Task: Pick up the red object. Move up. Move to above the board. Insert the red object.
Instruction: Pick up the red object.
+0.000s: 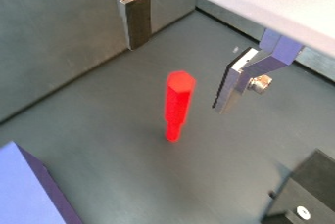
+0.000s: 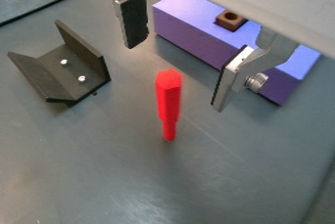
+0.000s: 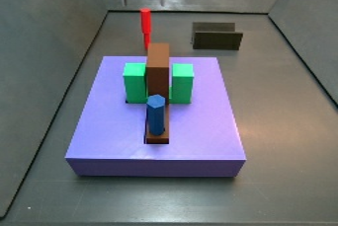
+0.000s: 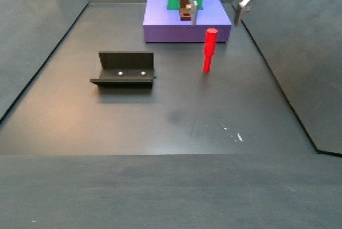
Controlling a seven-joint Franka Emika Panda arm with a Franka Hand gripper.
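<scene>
Silver plates with dark pads form the claw [image 2: 174,57], which hangs above the red object [image 2: 167,104] with its jaws spread wide and nothing between them. In both wrist views one finger [image 1: 136,15] sits to one side of the peg and its partner [image 1: 241,81] to the opposite side, each well clear of the red surface, so there is open room around the peg on both flanks.

The red object [image 4: 210,50] stands upright on the dark counter [image 4: 174,113], its long axis vertical, top end pointing up toward the claw. It stands alone, apart from the purple base [image 4: 187,30], which lies just beyond it, and with bare floor on its other sides.

The fixture [image 4: 123,70] stands on the counter well apart from the peg. On the purple base [image 3: 158,121] the brown board [image 3: 158,84] lies lengthwise between green blocks [image 3: 136,82], with a blue peg [image 3: 156,114] standing upright in it near one end. Grey walls [image 3: 59,62] close the counter in at the sides.
</scene>
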